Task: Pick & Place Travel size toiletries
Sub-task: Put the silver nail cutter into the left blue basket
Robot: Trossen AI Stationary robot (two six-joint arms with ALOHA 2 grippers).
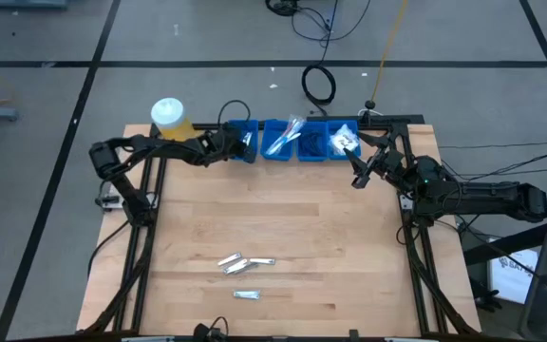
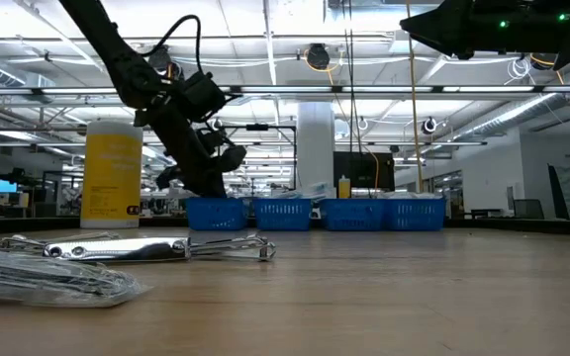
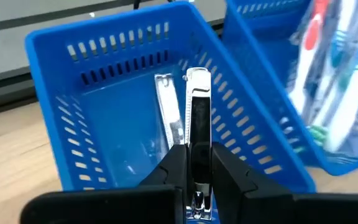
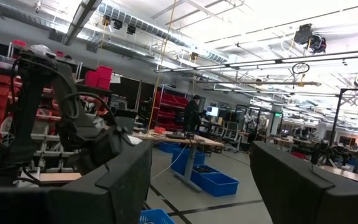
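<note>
Left gripper (image 3: 197,180) pinches one clipper (image 3: 197,118) over a bin (image 3: 104,56) holding another; right gripper (image 1: 361,171) spread; more clippers (image 1: 245,264) at 6 o'clock.

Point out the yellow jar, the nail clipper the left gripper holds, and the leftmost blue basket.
yellow jar (image 1: 168,115), high view, white cap.
nail clipper (image 3: 197,106), left wrist view, metal body.
leftmost blue basket (image 3: 120,46), left wrist view, far wall.

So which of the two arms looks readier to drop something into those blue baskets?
The left. Its gripper is shut on a silver nail clipper, right over the leftmost blue basket, where another clipper already lies. The right gripper hangs open and empty beside the rightmost basket.
</note>
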